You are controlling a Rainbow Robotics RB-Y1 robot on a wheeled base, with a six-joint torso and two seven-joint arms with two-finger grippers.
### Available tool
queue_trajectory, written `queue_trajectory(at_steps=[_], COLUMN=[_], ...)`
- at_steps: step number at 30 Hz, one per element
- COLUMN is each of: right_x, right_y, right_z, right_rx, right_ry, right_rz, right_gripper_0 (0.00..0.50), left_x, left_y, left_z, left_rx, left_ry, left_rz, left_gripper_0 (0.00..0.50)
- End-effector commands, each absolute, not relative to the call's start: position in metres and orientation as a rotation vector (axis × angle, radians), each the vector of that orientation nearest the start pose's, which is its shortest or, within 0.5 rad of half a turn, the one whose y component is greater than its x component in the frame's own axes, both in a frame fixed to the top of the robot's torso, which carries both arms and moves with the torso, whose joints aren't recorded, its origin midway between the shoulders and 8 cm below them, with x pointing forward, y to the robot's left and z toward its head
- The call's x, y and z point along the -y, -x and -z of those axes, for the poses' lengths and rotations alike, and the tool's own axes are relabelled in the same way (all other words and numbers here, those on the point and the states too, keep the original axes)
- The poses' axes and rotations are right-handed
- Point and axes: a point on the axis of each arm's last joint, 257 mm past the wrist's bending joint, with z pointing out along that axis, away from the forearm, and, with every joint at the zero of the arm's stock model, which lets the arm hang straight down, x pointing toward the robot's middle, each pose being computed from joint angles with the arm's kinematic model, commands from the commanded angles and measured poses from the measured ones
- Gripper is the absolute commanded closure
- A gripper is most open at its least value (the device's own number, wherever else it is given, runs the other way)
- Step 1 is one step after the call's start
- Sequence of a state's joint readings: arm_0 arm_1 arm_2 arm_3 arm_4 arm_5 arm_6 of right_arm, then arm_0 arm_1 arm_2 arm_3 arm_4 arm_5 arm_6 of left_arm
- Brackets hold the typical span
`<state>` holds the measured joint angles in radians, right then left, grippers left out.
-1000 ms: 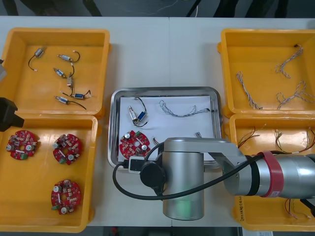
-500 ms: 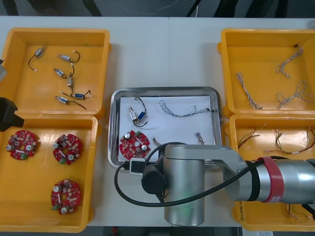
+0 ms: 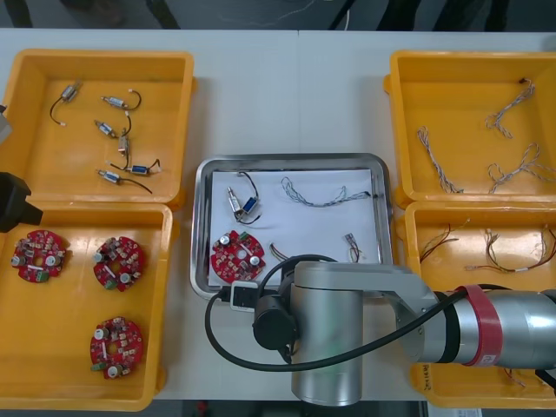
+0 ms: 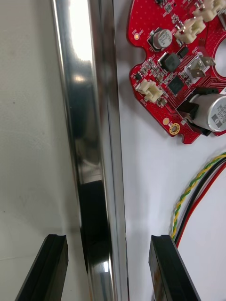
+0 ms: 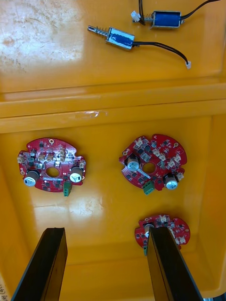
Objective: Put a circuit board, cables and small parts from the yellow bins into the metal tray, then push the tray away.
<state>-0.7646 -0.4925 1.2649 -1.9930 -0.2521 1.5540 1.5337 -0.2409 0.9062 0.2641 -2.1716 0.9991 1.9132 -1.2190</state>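
The right arm sits nearer the table's near edge than a second ago, uncovering more of the metal tray [image 3: 291,160], whose near rim [image 4: 89,117] now runs between the fingers of the right gripper [image 4: 109,237]. The fingers are spread wide and hold nothing, one over the bare table outside the rim, the other over the tray's white lining. Just beyond the inside finger lies a red and yellow cable [image 4: 197,188], and past it a circuit board [image 4: 183,70]. The tray also carries a twisted blue and white cable [image 3: 323,195] and a small metal part [image 3: 241,204], so loading looks complete and the push is the step in hand. To do it well, the fingers should probably bear squarely on the rim. The board's closeness suggests contact toward one corner, which could swivel the tray. The left gripper [image 5: 106,233], fingers likewise apart and empty, hangs over the boards bin [image 3: 165,304], with three boards ahead of its fingers. Beyond that bin is the parts bin [image 3: 104,54]. Across the tray, the far right bin [image 3: 469,87] holds blue and white cables, and the near right bin [image 3: 452,217] holds red and yellow ones.
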Motion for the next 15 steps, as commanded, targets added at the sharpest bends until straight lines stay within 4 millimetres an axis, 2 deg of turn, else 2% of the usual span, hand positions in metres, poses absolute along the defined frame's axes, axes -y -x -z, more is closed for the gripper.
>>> queue_trajectory(at_steps=[1,3,4,5,6,8,9,10,11,15], right_x=[0.0177,0.0173,0.0165,0.0168,0.0160,0.0152,0.0147,0.0139,0.0133,0.0098], right_y=[-0.3577,-0.3582,-0.3574,-0.3578,-0.3578,-0.3575,-0.3579,-0.3575,-0.3567,-0.3572], right_z=[0.3215,0.3211,0.3214,0.3210,0.3207,0.3206,0.3200,0.3201,0.3206,0.3195], right_rx=[-1.883,-1.885,-1.886,-1.890,-1.890,-1.892,-1.890,-1.891,-1.893,-1.887], right_ry=[1.822,1.817,1.816,1.811,1.809,1.806,1.804,1.802,1.801,1.792], right_rz=[0.472,0.469,0.466,0.467,0.465,0.463,0.462,0.460,0.457,0.446], right_gripper_0=[0.007,0.012,0.055,0.127,0.165,0.352,0.380,0.433,0.461,0.495], left_x=[-0.3804,-0.3804,-0.3804,-0.3804,-0.3804,-0.3804,-0.3804,-0.3804,-0.3804,-0.3804], left_y=[-0.3749,-0.3749,-0.3749,-0.3749,-0.3749,-0.3749,-0.3749,-0.3749,-0.3749,-0.3749], left_z=[0.1254,0.1254,0.1254,0.1254,0.1254,0.1254,0.1254,0.1254,0.1254,0.1254], left_rx=[-2.683,-2.683,-2.683,-2.683,-2.683,-2.683,-2.683,-2.683,-2.683,-2.683], left_ry=[-0.092,-0.092,-0.092,-0.092,-0.092,-0.092,-0.092,-0.092,-0.092,-0.092], left_rz=[-0.079,-0.079,-0.079,-0.079,-0.079,-0.079,-0.079,-0.079,-0.079,-0.079], left_gripper_0=[0.000,0.000,0.000,0.000,0.000,0.000,0.000,0.000,0.000,0.000])
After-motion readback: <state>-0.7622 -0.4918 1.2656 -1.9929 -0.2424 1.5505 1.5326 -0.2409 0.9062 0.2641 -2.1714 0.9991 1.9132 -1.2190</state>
